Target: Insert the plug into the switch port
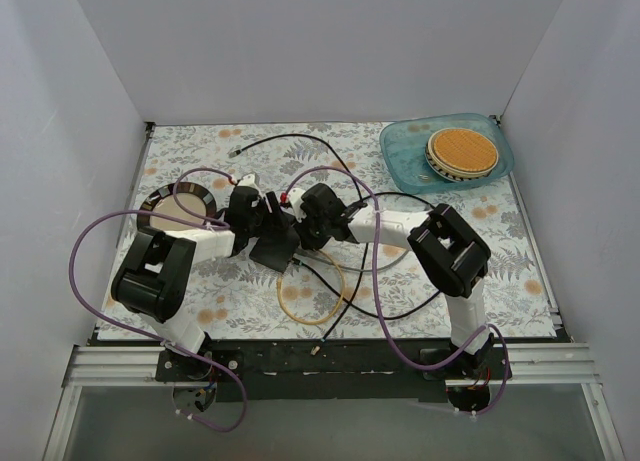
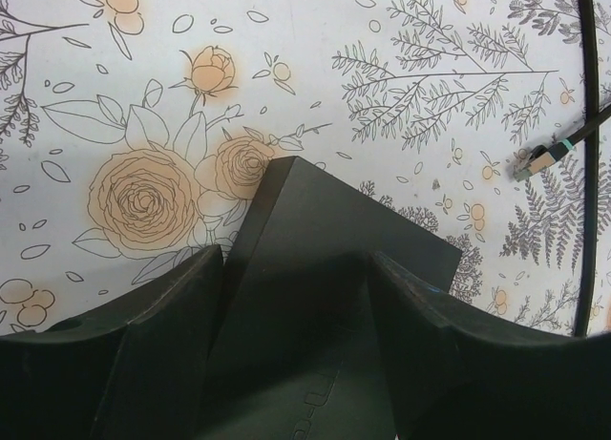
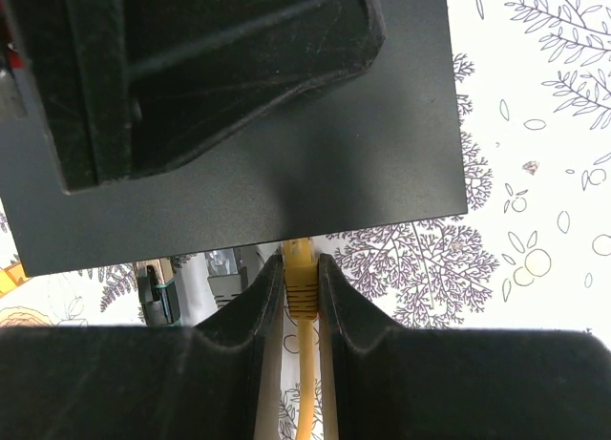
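Yellow plug [image 3: 302, 278] pinched between the right jaws, fingers [image 3: 239, 335] pressed tight on both its sides, yellow cable [image 3: 305, 392] trailing back between them. Tip of the plug right at the near long edge of the black box [image 3: 382, 163], touching it. No sight of the switch port, hidden under that edge; cannot tell whether the plug sits inside it.

Black box at the middle of the floral surface [image 1: 520, 281], between the two arms. Left jaws spread, fingers [image 2: 162, 354] on either side of the black box; cannot tell whether gripping it or merely beside it.

Under the box's near edge, in the right wrist view, two more connectors [image 3: 158, 292] close together. Beyond the box, in the left wrist view, a green-booted connector [image 2: 539, 157] on a black cable [image 2: 590, 173], apart from the box.

Far right of the surface: blue tray [image 1: 395, 146] holding a round woven disc [image 1: 462, 151]. Far left: round shiny dish [image 1: 180, 206]. Toward the near edge: pale cable loop [image 1: 312, 323].
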